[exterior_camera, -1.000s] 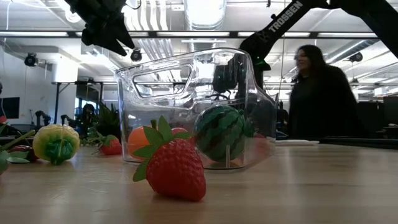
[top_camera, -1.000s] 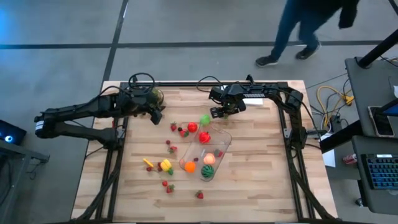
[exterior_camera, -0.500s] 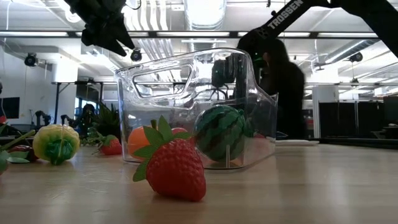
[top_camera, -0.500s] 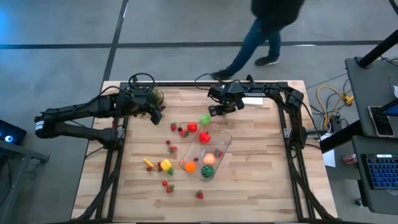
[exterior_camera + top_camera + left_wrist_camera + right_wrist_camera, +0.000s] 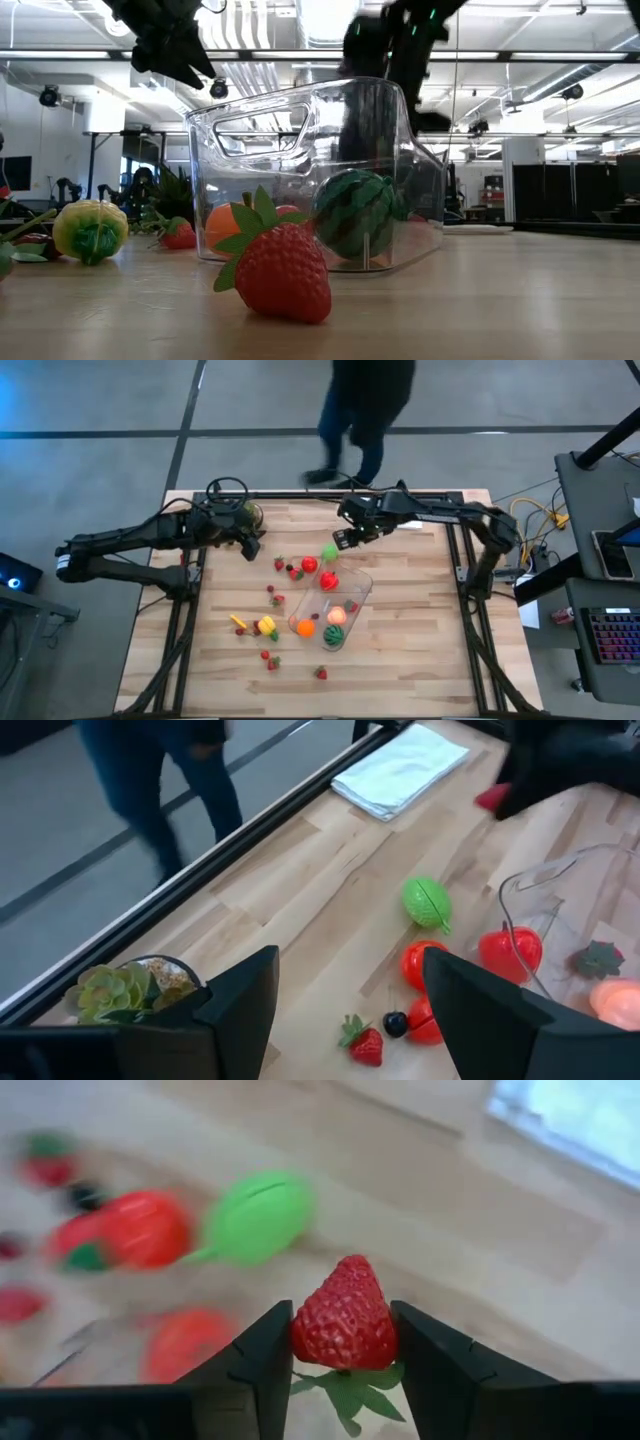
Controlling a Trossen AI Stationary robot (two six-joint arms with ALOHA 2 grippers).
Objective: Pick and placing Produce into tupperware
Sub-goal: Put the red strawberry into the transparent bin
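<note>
The clear tupperware (image 5: 338, 607) lies near the table's middle and holds an orange piece (image 5: 305, 627), a watermelon (image 5: 355, 213) and a peach-coloured piece (image 5: 337, 616). Loose produce lies around it: a green piece (image 5: 329, 550), red pieces (image 5: 420, 965), a yellow pepper (image 5: 266, 625) and small strawberries (image 5: 280, 270). My right gripper (image 5: 343, 538) hovers beyond the tub's far end, beside the green piece, shut on a red strawberry (image 5: 343, 1318). My left gripper (image 5: 350, 1010) is open above the table's far left part, next to a potted plant (image 5: 130, 990). My right gripper pinches the strawberry between its two fingers (image 5: 262, 1350), one on each side of the red body (image 5: 320, 1335). The berry's pointed tip faces away from the wrist and its green leaves (image 5: 350, 1390) hang toward it. It is lifted clear of the table.
A folded white cloth (image 5: 400, 768) lies by the far edge behind the right gripper. A person (image 5: 365, 400) walks on the floor beyond the far edge. Bare wood spreads over the table's right side (image 5: 420, 630) and its near edge.
My right arm has swung its elbow outward and lifted the gripper, with the strawberry now held. In the low view the arm now stands above the tub. The person behind the table has walked from right to left.
</note>
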